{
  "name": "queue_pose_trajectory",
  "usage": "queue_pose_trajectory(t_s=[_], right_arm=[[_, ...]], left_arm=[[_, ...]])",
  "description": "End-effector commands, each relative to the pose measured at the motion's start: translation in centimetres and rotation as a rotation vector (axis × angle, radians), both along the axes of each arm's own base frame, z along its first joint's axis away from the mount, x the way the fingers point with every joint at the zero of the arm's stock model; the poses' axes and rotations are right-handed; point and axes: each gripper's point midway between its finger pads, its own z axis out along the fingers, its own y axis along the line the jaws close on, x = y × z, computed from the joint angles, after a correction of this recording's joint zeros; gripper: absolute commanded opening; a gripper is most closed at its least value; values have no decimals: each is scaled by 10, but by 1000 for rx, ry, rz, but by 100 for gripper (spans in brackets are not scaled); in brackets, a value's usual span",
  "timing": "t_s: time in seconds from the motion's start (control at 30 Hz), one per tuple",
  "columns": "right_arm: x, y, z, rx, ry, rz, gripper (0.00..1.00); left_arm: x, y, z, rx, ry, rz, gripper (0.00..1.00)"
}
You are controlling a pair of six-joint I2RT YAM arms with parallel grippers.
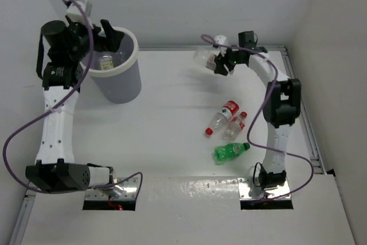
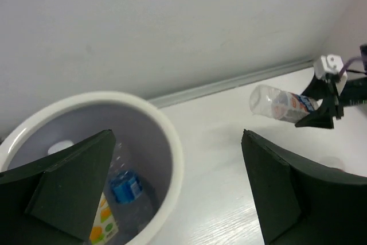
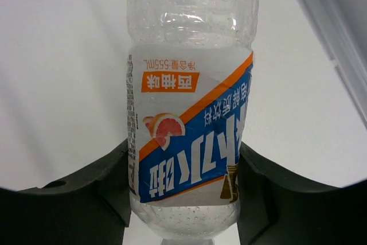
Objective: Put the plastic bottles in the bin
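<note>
The grey-lavender bin [image 1: 117, 78] with a white rim stands at the back left; a clear bottle with a yellow-green label [image 2: 106, 222] and another with a blue part lie inside it. My left gripper [image 1: 106, 37] is open and empty over the bin's rim [image 2: 172, 159]. My right gripper [image 1: 219, 60] is shut on a clear bottle with a blue-white label [image 3: 189, 136], held above the table at the back; this bottle also shows in the left wrist view [image 2: 284, 104]. Two red-labelled bottles [image 1: 223, 117] [image 1: 236, 124] and a green bottle [image 1: 230, 151] lie on the table.
The white table [image 1: 172, 130] has a raised grey ledge [image 2: 229, 84] along the back wall and a rail on the right side [image 1: 304, 119]. White walls enclose the back and sides. The right arm's base stands close beside the loose bottles.
</note>
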Motion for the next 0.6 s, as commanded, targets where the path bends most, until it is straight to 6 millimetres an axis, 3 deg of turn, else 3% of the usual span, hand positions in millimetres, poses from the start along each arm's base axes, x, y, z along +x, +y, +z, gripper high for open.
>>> queue_pose_trajectory(t_s=[0.0, 0.03, 0.07, 0.1, 0.13, 0.17, 0.2, 0.23, 0.27, 0.3, 0.37, 0.43, 0.47, 0.5, 0.57], right_arm=[[-30, -1, 178, 336, -131, -95, 16], [-46, 10, 190, 419, -98, -43, 16], [-64, 13, 223, 504, -73, -64, 16], [-79, 15, 253, 584, -62, -77, 16], [-105, 27, 270, 686, 12, -42, 16], [-117, 32, 281, 723, 22, -27, 15], [-137, 50, 286, 786, 21, 22, 15], [-159, 57, 305, 838, 49, 32, 13], [-172, 71, 299, 856, 95, 51, 13], [-196, 87, 318, 902, 118, 101, 12], [-216, 108, 312, 922, 190, 134, 12], [-250, 138, 323, 955, 238, 230, 12], [-247, 141, 324, 963, 240, 213, 12], [-263, 156, 326, 969, 278, 252, 12], [-265, 167, 331, 986, 323, 261, 11]], left_arm=[[-50, -34, 50, -115, -147, -250, 100], [-69, -47, 63, -119, -206, -334, 100], [-80, -62, 58, -195, -163, -416, 100], [-86, -77, 32, -244, -86, -503, 100], [-100, -97, 28, -282, -64, -576, 100], [-110, -108, 32, -341, -73, -628, 100], [-112, -116, 12, -372, -32, -650, 100], [-124, -131, 15, -379, -44, -693, 100], [-129, -138, 15, -380, -39, -720, 100], [-133, -144, 15, -381, -35, -741, 100], [-144, -154, 24, -392, -44, -775, 100], [-148, -157, 27, -419, -32, -791, 100], [-153, -161, 33, -423, -42, -811, 100], [-158, -163, 41, -416, -69, -828, 100], [-163, -168, 50, -422, -77, -862, 100]])
